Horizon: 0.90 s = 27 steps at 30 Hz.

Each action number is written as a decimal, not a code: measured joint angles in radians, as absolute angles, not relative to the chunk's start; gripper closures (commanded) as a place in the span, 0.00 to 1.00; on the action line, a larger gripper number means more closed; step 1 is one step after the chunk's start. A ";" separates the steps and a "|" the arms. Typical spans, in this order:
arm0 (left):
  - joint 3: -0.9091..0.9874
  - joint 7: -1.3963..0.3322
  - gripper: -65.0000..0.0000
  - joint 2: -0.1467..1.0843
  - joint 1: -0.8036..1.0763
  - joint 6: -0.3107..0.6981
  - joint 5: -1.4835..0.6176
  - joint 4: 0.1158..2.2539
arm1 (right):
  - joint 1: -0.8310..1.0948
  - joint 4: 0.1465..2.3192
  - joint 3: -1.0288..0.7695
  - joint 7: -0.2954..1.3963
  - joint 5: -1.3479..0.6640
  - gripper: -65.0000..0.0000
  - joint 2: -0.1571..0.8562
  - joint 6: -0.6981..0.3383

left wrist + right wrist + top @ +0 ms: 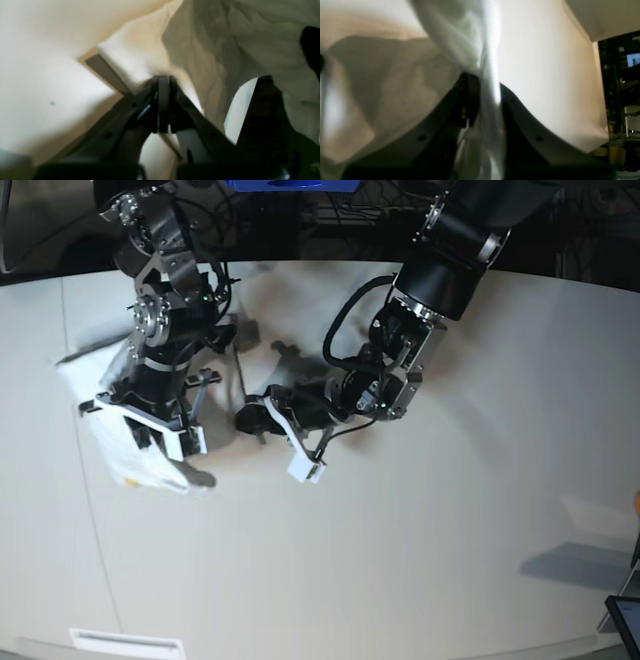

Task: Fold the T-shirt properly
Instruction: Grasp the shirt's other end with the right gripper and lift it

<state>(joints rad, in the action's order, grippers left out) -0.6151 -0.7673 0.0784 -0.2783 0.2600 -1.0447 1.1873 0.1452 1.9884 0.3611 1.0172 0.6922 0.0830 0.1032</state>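
Note:
The T-shirt (pixel 112 395) is white cloth bunched at the table's left, and its print is mostly hidden. In the base view my right gripper (pixel 150 442) stands over it. In the right wrist view the right gripper (pixel 486 100) is shut on a hanging fold of the T-shirt (pixel 395 87). My left gripper (pixel 300 460) is low near the table's middle. In the left wrist view the left gripper (pixel 163 82) is shut, with an edge of the T-shirt (pixel 225 50) pinched at its tips. The cloth between the two grippers is hard to tell from the table in the base view.
The white table (pixel 450 530) extends to the right and front. A white label (pixel 125 642) lies at the front left edge. A dark device corner (pixel 625 615) shows at the front right. The table's edge (pixel 597 100) with dark clutter beyond shows in the right wrist view.

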 measured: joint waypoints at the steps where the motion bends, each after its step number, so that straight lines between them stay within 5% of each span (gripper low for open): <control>1: -0.615 -0.768 1.00 0.084 -0.277 0.260 -1.045 1.187 | 0.150 1.988 0.361 1.018 0.691 0.88 0.068 0.099; 5: -0.616 -0.774 1.00 0.128 -0.273 0.261 -1.048 1.244 | 0.154 1.987 0.362 1.019 0.701 0.53 0.051 0.052; 8: -0.551 -0.774 1.00 0.163 -0.271 0.262 -1.052 1.277 | 0.157 1.987 0.360 1.025 0.709 0.39 0.013 0.038; 15: -0.463 -0.772 1.00 0.237 -0.264 0.260 -1.049 1.280 | 0.156 1.987 0.368 1.031 0.708 0.38 -0.084 0.038; 27: -0.465 -0.774 1.00 0.247 -0.274 0.260 -1.052 1.280 | 0.183 1.988 0.557 1.136 0.706 0.37 -0.101 0.034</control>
